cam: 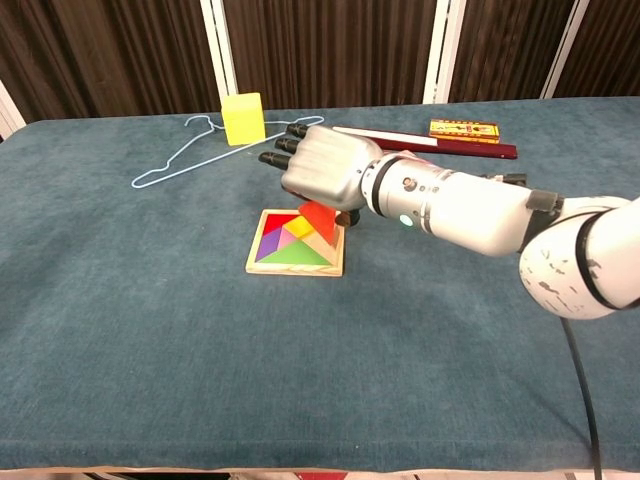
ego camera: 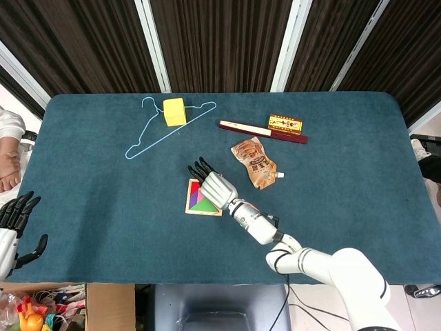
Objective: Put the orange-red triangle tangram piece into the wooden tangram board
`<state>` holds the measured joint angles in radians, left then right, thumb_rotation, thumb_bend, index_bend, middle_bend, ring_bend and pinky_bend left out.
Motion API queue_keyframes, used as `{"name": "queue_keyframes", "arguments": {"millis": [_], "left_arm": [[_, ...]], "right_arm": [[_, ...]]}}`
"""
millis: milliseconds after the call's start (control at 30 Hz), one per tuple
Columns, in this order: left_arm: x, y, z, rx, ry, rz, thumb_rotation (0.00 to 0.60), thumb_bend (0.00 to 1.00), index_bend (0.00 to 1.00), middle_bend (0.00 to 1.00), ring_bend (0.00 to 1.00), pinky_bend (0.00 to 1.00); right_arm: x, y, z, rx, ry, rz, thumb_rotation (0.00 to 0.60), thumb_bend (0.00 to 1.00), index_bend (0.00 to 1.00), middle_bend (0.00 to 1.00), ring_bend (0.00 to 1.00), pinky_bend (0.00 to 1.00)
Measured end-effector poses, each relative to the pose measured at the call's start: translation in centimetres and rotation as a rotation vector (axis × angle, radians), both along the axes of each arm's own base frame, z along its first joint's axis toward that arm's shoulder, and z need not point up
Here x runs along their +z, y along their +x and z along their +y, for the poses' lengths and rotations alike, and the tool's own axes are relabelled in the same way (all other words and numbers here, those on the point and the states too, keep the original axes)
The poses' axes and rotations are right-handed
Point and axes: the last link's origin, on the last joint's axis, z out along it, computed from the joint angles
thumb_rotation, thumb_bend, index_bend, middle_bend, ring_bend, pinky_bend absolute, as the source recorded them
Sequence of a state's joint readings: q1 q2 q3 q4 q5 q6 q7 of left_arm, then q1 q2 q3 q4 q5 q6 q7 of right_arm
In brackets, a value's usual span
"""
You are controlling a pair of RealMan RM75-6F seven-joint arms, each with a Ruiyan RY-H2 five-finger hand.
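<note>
Now right hand (cam: 325, 177) palm-down over wooden tangram board (cam: 262, 263), fingers (cam: 283, 145) pinching orange-red triangle (cam: 320, 220) beneath.

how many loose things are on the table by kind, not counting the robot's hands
tangram board: 1
orange-red triangle piece, held by the right hand over the board: 1
wire hanger: 1
yellow block: 1
snack pouch: 1
small printed box: 1
long dark red stick-like item: 1
total: 7
</note>
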<state>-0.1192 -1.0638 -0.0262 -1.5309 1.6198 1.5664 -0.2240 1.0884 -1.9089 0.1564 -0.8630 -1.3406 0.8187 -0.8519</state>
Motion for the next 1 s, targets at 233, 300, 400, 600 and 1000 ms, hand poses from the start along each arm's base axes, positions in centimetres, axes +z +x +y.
{"name": "queue_keyframes", "arguments": {"millis": [233,300,400,600,1000], "left_arm": [[-0.4,0.1,0.1,-0.005,-0.014,0.008,0.600,0.46,0.00,0.00,0.00,0.09],[-0.4,0.2,0.1,-0.006,-0.015,0.007,0.600,0.46,0.00,0.00,0.00,0.09],[-0.3,0.2,0.2,-0.010,-0.016,0.005,0.600,0.46,0.00,0.00,0.00,0.09],[-0.2,0.1,0.2,-0.007,-0.004,0.014,0.600,0.46,0.00,0.00,0.00,0.09],[-0.2,0.2,0.0,-0.015,0.007,0.008,0.600,0.46,0.00,0.00,0.00,0.09]], "right_arm": [[-0.4,-0.2,-0.1,0.001,-0.010,0.019,0.600,0.47,0.62,0.03,0.00,0.00],[-0.7,-0.1,0.0,0.001,-0.010,0.021,0.600,0.47,0.62,0.03,0.00,0.00],[-1.0,0.0,0.1,0.001,-0.009,0.020,0.600,0.47,0.61,0.03,0.00,0.00],[-1.3,0.0,0.2,0.005,-0.015,0.024,0.600,0.47,0.60,0.03,0.00,0.00],[-1.4,-0.1,0.5,0.008,-0.015,0.032,0.600,0.47,0.56,0.03,0.00,0.00]]}}
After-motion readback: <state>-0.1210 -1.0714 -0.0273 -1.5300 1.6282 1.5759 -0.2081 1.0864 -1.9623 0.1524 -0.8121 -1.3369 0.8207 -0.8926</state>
